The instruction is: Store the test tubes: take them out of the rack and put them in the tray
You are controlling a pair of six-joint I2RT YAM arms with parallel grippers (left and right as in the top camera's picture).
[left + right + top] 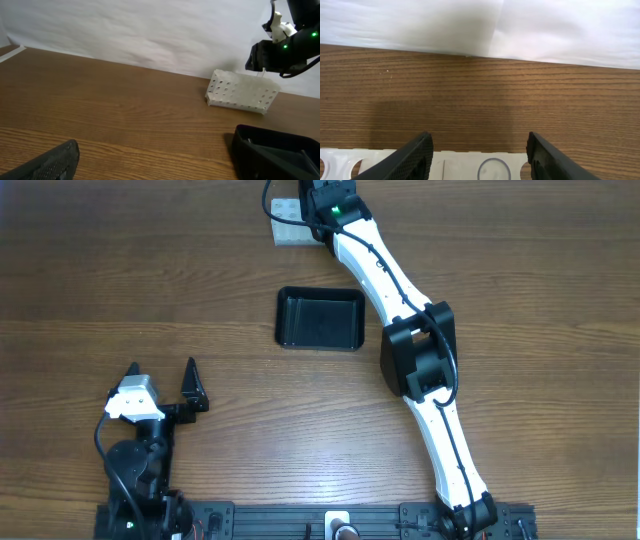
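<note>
We counted one white rack (288, 225) at the far edge of the worktop (120, 270) and one black tray (320, 318) nearer the arms, apart from it. The right arm stretched far out, its gripper (479, 162) part open just above the rack. One test tube (494, 170) showed its round rim between the fingers. The left gripper (163, 373) sat tucked near its base, wide open.
</note>
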